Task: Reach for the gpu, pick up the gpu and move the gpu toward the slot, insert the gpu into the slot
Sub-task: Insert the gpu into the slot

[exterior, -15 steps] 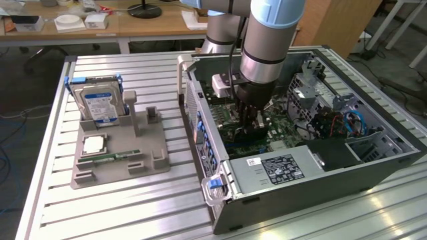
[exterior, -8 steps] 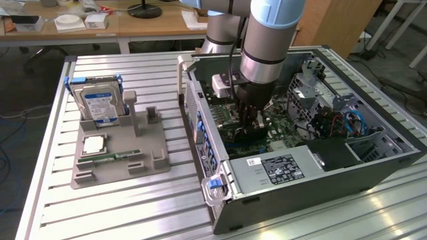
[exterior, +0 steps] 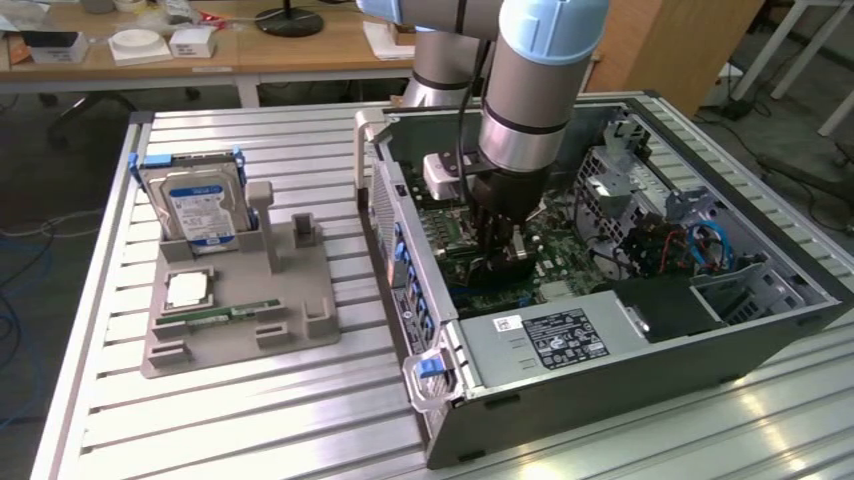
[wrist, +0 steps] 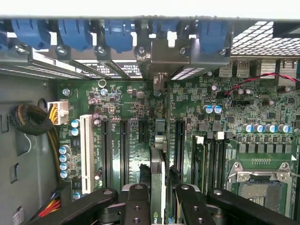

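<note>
Open computer case [exterior: 747, 330], claw [wrist: 159, 199] gripping gpu [wrist: 158, 164]

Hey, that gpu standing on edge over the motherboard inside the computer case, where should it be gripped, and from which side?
Grip the gpu by its upper long edge, pinching its two flat faces, coming straight down through the open side of the case. It stands thin and on edge with its lower edge toward the motherboard, leaving the top free. The gripper holds it this way.
</note>
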Robot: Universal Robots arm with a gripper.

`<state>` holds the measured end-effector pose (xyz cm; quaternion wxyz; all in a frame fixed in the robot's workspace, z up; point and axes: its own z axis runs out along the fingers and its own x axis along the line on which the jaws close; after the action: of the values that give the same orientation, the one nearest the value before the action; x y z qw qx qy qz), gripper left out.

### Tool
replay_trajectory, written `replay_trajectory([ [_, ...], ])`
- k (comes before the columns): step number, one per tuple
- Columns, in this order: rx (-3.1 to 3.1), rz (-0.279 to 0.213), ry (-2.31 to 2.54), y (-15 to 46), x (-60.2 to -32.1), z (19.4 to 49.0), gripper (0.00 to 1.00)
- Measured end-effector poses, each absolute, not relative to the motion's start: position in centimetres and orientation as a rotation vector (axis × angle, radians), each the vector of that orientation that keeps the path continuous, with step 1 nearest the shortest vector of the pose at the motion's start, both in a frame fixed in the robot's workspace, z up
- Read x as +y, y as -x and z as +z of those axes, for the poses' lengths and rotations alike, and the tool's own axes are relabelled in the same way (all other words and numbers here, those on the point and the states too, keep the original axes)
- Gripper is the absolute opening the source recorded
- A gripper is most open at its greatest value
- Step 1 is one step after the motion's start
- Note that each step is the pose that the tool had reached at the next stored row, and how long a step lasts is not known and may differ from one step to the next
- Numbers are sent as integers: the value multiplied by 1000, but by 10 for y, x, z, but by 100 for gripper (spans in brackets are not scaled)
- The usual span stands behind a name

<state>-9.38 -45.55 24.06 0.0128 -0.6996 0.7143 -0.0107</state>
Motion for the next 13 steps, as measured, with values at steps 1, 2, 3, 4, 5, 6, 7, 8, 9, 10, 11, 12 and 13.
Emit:
replay_trajectory([
  [1,2226,-33,2180,94,-455,241,25],
  [2,2226,-33,2180,94,-455,241,25],
  [3,2226,-33,2180,94,-455,241,25],
  [4,2226,-33,2180,94,-455,241,25],
  [5,2226,-33,2180,94,-455,241,25],
  [6,2226,-33,2180,94,-455,241,25],
  [7,2226,-34,2180,94,-455,240,25],
  [8,2227,-34,2181,94,-456,239,25],
  [9,2227,-34,2181,94,-456,238,25],
  [10,2227,-34,2181,94,-456,237,25],
  [11,2227,-34,2181,94,-456,237,25],
  [12,2226,-34,2180,94,-456,237,25],
  [13,2226,-33,2180,94,-455,237,25],
])
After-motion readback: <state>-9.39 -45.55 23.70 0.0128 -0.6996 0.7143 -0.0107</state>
